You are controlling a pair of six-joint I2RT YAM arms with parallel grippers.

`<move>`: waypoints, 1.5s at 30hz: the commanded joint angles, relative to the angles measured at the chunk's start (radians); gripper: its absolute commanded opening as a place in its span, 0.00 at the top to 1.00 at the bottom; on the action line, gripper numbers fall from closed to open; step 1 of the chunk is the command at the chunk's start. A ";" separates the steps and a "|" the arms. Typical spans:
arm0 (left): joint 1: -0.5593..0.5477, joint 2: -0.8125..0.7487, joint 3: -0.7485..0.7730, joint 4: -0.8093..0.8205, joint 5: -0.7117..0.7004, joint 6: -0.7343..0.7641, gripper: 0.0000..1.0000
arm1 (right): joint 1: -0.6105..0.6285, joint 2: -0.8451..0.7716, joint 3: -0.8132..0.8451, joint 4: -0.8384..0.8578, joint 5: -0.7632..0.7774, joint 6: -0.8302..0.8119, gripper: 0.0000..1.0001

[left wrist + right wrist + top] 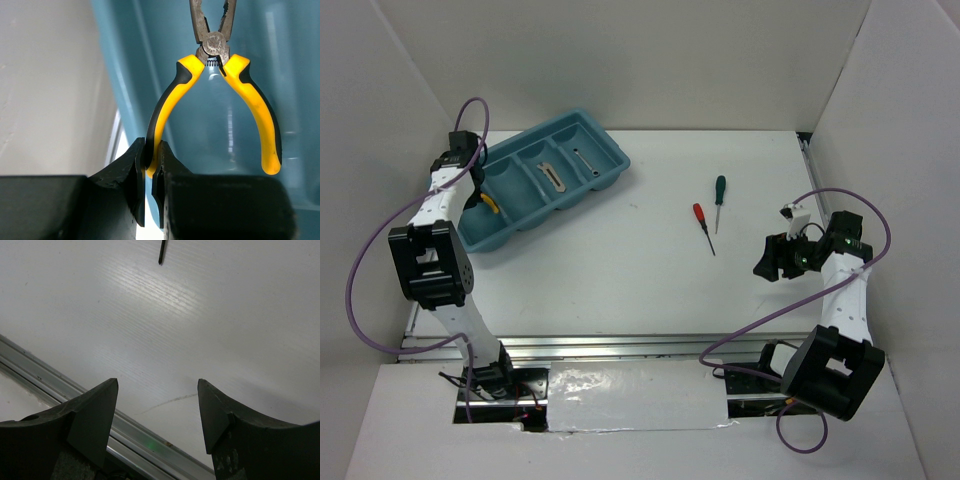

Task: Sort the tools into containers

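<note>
You look down on a white table [640, 280] boxed in by plain white panels: a back wall [620, 60], a left wall [365, 150] and a right wall [905, 110]. An aluminium rail [620, 346] runs along the table's near edge, with crinkled silver foil [630, 395] just in front of it. Soft, even light leaves a faint sheen on your tabletop.

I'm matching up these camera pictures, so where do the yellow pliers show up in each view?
Top view: pliers at far left, at the left end of the tray, under the left hand.
Left wrist view: pliers mid-picture, one handle pinched in the hand, nose pointing up.
Right wrist view: not in it.
Shared landmark: the blue tray, behind the pliers in both views showing them.
</note>
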 commanded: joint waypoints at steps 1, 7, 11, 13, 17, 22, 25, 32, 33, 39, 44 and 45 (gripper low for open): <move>-0.026 0.036 0.060 0.000 -0.010 -0.038 0.93 | -0.007 -0.015 0.012 0.005 -0.016 -0.015 0.27; -0.028 0.099 0.107 -0.058 0.010 -0.075 0.92 | -0.007 -0.027 0.007 -0.007 -0.011 -0.026 0.27; -0.019 0.090 0.098 -0.052 0.019 -0.070 0.92 | -0.007 -0.027 0.004 -0.004 -0.014 -0.027 0.27; -0.014 0.085 0.090 -0.050 0.022 -0.070 0.89 | -0.007 -0.024 0.001 -0.005 -0.019 -0.026 0.27; -0.006 0.067 0.071 -0.058 0.094 -0.061 0.60 | -0.008 -0.018 0.002 -0.001 -0.022 -0.023 0.27; 0.021 0.016 0.075 -0.067 0.237 -0.060 0.33 | -0.007 -0.019 0.007 -0.007 -0.021 -0.024 0.27; 0.032 -0.054 0.089 -0.053 0.325 -0.046 0.26 | -0.008 -0.030 0.005 -0.005 -0.021 -0.024 0.27; -0.040 -0.265 0.141 0.008 0.703 0.069 0.36 | -0.007 -0.007 0.024 0.022 -0.037 0.031 0.27; -0.084 -0.268 0.162 -0.010 0.723 0.087 0.36 | -0.005 0.002 0.035 0.030 -0.039 0.072 0.28; -0.328 -0.286 0.111 0.125 0.712 -0.079 0.24 | 0.132 0.067 0.091 0.177 0.065 0.324 0.34; -0.399 -0.360 -0.078 0.237 0.646 -0.149 0.01 | 0.350 0.178 0.181 0.441 0.379 0.563 0.31; -0.399 -0.373 -0.089 0.243 0.639 -0.164 0.01 | 0.387 0.220 0.221 0.447 0.403 0.628 0.30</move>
